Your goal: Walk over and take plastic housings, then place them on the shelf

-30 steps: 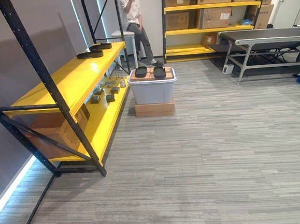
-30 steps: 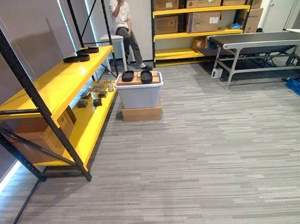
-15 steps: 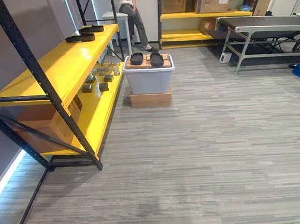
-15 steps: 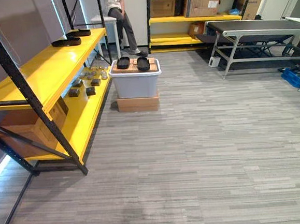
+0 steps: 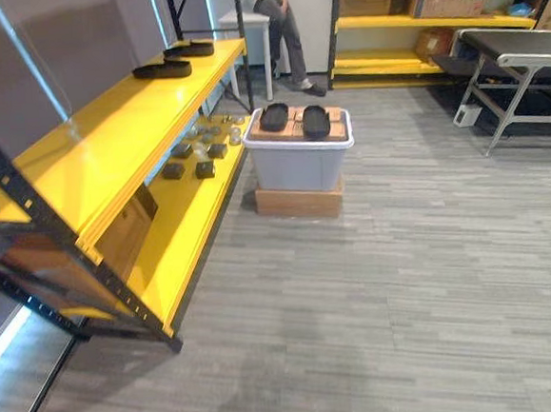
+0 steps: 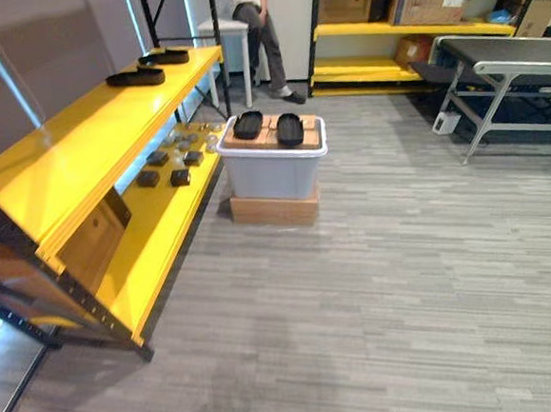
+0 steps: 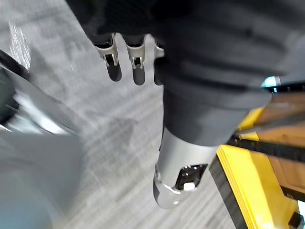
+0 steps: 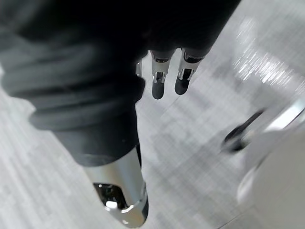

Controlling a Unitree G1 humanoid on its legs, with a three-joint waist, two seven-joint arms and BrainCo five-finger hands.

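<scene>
hanging over grey carpet [image 7: 95, 143], the left hand [image 7: 113, 64] and right hand [image 8: 158, 81] are seen with fingers relaxed, nothing held. well ahead of both hands, two black plastic housings [image 5: 274, 117] are laid on a grey bin [image 5: 296, 169]; farther, on the left hand's side, two more are set on the yellow shelf [image 5: 108, 133].

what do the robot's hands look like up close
The left hand has a dark ribbed cover over its back and wrist. Its silver fingers end in rounded dark tips, and it has a thicker, smooth silver thumb set apart from them. The right hand looks the same: dark ribbed cover, silver dark-tipped fingers and a shiny silver thumb.
</scene>
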